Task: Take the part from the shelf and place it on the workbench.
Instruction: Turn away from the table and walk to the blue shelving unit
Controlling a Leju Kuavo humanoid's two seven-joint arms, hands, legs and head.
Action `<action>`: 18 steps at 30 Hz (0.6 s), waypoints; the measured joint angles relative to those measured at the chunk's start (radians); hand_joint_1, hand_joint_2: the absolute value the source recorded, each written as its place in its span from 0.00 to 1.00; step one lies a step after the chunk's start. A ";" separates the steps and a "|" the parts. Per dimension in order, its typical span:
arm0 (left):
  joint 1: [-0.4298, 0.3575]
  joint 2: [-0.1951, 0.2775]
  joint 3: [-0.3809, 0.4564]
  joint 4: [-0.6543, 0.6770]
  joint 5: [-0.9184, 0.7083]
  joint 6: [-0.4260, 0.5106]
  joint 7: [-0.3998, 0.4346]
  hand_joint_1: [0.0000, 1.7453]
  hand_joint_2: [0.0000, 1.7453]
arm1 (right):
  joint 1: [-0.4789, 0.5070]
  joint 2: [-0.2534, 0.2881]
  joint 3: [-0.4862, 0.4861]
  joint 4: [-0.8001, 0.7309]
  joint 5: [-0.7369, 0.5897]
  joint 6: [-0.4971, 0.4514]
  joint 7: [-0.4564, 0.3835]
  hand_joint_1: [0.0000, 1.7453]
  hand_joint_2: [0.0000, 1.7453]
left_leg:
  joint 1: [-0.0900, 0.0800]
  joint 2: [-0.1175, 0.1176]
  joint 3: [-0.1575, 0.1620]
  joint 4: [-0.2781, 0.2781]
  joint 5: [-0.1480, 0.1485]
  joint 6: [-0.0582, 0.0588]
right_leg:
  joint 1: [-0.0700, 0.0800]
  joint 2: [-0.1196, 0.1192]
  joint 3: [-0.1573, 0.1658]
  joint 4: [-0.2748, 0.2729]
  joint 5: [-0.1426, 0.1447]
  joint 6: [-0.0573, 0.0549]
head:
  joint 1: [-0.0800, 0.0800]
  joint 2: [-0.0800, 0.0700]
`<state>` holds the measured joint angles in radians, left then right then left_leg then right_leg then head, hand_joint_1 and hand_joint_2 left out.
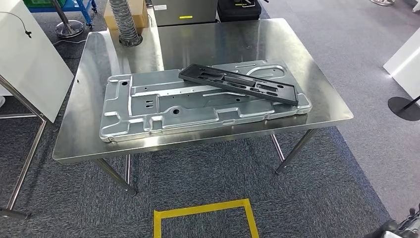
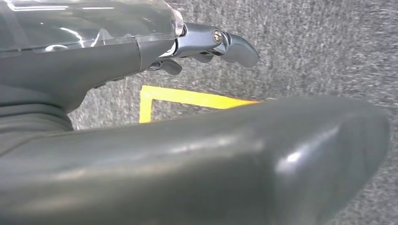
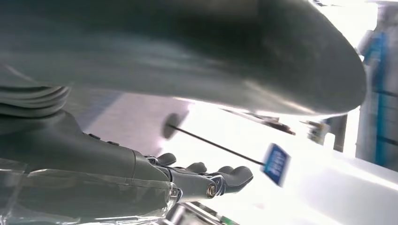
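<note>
Whiteboard: white panel (image 1: 29, 54) on a metal frame, standing on the floor just off the counter's left end.
Counter: steel counter (image 1: 327, 106) in the head view, shiny and smooth, on thin legs over grey carpet.
Metal panel: large stamped grey sheet (image 1: 148, 106) lying flat on the counter, running from the left part across to the right, its front edge near the counter's front edge.
Black frame: long, narrow black part (image 1: 237, 83) with cut-out slots, resting slantwise on top of the metal panel's right half, its right end near the panel's right edge. This looks like the task's part, already lying on the counter, not on a shelf.
Handling of the frame: probably light moulded plastic, fairly stiff but likely to flex along its length; the matte surface should not slip much. Best taken near the middle of a long rail, or through one of the slots, so it stays level; held at one end it would droop and tip.
Floor mark: yellow tape outline (image 1: 203, 210) on the carpet in front of the counter.
Left robot hand: left robot hand (image 2: 206, 47) in the left wrist view hangs over carpet and yellow tape, fingers loosely bent, holding nothing.
Right robot hand: right robot hand (image 3: 202, 180) in the right wrist view, fingers stretched out and apart, holding nothing, against a bright blurred background.
Stage: judging by the layout, the placing seems done, both robot hands free.
</note>
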<state>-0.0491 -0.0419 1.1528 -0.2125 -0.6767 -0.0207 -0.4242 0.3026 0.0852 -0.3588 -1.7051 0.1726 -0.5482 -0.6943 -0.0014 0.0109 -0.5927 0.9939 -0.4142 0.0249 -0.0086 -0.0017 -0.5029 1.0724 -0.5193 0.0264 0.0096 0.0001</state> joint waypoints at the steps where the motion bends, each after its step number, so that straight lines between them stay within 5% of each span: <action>1: -0.001 -0.001 0.003 0.000 -0.010 0.000 -0.001 0.00 0.00 | -0.012 0.000 -0.010 0.031 0.012 0.020 0.000 0.00 0.00 | -0.001 0.000 -0.004 0.000 0.009 -0.005 | 0.003 0.000 0.039 -0.061 -0.003 -0.006 | -0.001 0.000; 2: -0.002 -0.003 0.008 0.000 -0.022 -0.001 -0.003 0.00 0.00 | -0.024 0.002 -0.027 0.061 0.028 0.042 0.000 0.00 0.00 | 0.000 0.001 -0.007 -0.001 0.017 -0.010 | 0.007 0.000 0.060 -0.099 -0.010 -0.012 | 0.001 0.000; 5: -0.005 -0.004 0.024 0.000 -0.059 -0.005 -0.005 0.00 0.00 | -0.048 0.004 -0.076 0.160 0.033 0.045 0.002 0.00 0.00 | 0.003 -0.001 -0.013 0.000 0.029 -0.027 | 0.009 -0.006 0.056 -0.120 0.009 -0.027 | 0.006 0.000; 7: -0.004 -0.005 0.031 0.000 -0.073 -0.007 -0.004 0.00 0.00 | -0.057 0.002 -0.083 0.244 0.006 0.020 0.002 0.00 0.00 | 0.005 -0.004 -0.034 0.058 -0.038 -0.035 | 0.005 -0.011 0.036 -0.126 0.033 -0.040 | 0.003 0.000; 9: -0.004 -0.007 0.037 0.000 -0.082 -0.011 -0.002 0.00 0.00 | -0.069 0.000 -0.094 0.339 -0.003 0.028 0.000 0.00 0.00 | 0.008 -0.005 -0.069 0.184 -0.143 -0.041 | 0.007 -0.012 0.005 -0.123 0.055 -0.047 | 0.000 0.000; 10: -0.005 -0.007 0.040 0.000 -0.085 -0.012 -0.002 0.00 0.00 | -0.078 0.000 -0.104 0.390 -0.001 0.041 0.000 0.00 0.00 | 0.009 -0.005 -0.078 0.243 -0.172 -0.044 | 0.008 -0.012 -0.012 -0.121 0.066 -0.047 | -0.001 0.000; 12: -0.005 -0.008 0.045 0.000 -0.089 -0.012 0.000 0.00 0.00 | -0.096 -0.001 -0.124 0.496 0.014 0.065 0.000 0.00 0.00 | 0.010 -0.005 -0.059 0.283 -0.158 -0.048 | 0.008 -0.013 -0.046 -0.112 0.085 -0.044 | -0.002 0.000; 14: -0.005 -0.009 0.049 0.000 -0.093 -0.012 0.001 0.00 0.00 | -0.116 -0.001 -0.150 0.599 0.038 0.086 0.000 0.00 0.00 | 0.011 -0.001 0.027 0.193 -0.102 -0.047 | 0.007 -0.015 -0.080 -0.094 0.100 -0.037 | -0.002 0.000; 16: -0.009 -0.010 0.053 0.000 -0.098 -0.009 0.001 0.00 0.00 | -0.145 -0.006 -0.181 0.722 0.054 0.105 0.000 0.00 0.00 | 0.008 0.016 0.122 0.053 -0.100 -0.041 | 0.010 -0.020 -0.104 -0.074 0.110 -0.029 | -0.003 0.000; 18: -0.015 -0.012 0.058 0.000 -0.099 -0.007 0.000 0.00 0.00 | -0.178 -0.017 -0.213 0.868 0.058 0.115 0.003 0.00 0.00 | 0.003 0.023 0.153 -0.009 -0.123 -0.027 | 0.013 -0.030 -0.110 -0.065 0.120 -0.018 | -0.003 0.000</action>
<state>-0.0639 -0.0541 1.2112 -0.2125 -0.7757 -0.0274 -0.4242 0.1247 0.0684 -0.5719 -0.8368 0.2309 -0.4329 -0.6918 0.0016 0.0342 -0.4394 0.9844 -0.5374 -0.0023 0.0044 -0.0320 -0.6125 1.0070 -0.3997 0.0081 0.0067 0.0002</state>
